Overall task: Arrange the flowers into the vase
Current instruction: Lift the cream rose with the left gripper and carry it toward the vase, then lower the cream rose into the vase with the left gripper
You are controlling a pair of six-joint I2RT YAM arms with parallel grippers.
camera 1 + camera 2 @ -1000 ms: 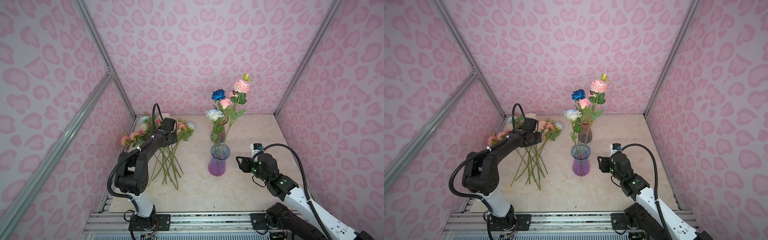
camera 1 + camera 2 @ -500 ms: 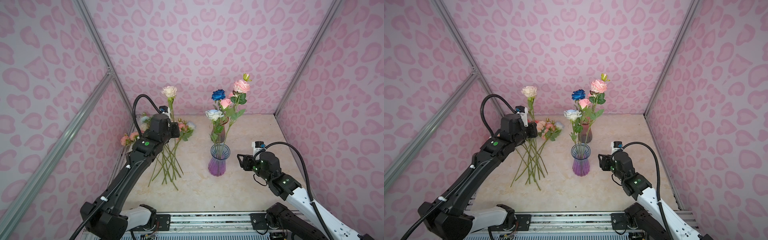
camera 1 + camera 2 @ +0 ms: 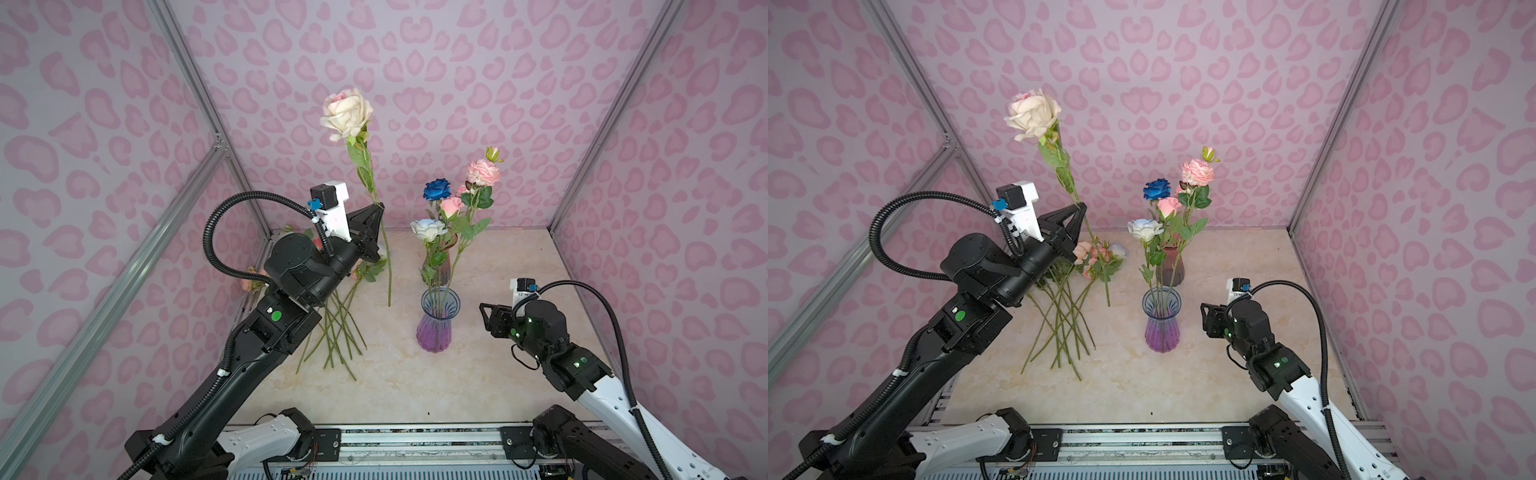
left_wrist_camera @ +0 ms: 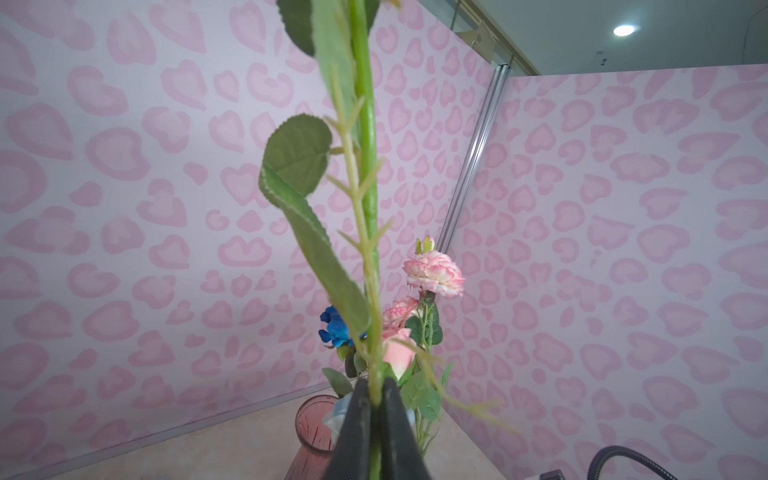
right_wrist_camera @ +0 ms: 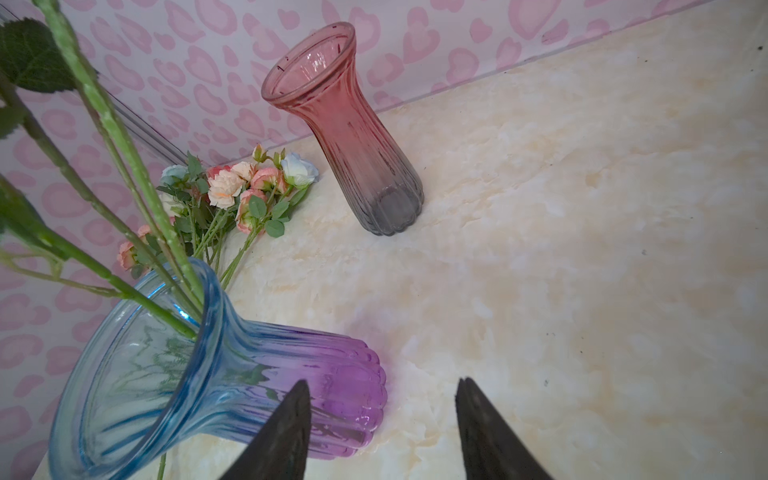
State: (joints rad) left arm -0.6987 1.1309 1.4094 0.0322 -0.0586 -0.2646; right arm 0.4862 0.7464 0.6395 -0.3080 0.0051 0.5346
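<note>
Pinching a cream rose (image 3: 347,114) mid-stem, the left gripper (image 3: 378,206) in both top views holds it upright, its tail free for the vase (image 3: 434,332). Left wrist view: jaws clamp the stem (image 4: 368,166). Right wrist view: the right gripper (image 5: 382,382), jaws moderately apart, waits beside the vase, probably to steady it; spare flowers (image 5: 237,191) lie on the table (image 5: 582,208).

Glossy ribbed glass vase (image 5: 291,365)

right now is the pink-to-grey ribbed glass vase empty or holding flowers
Empty: the pink-to-grey vase shows no stems inside in the right wrist view; stems stand in the blue-purple glass vase.
</note>
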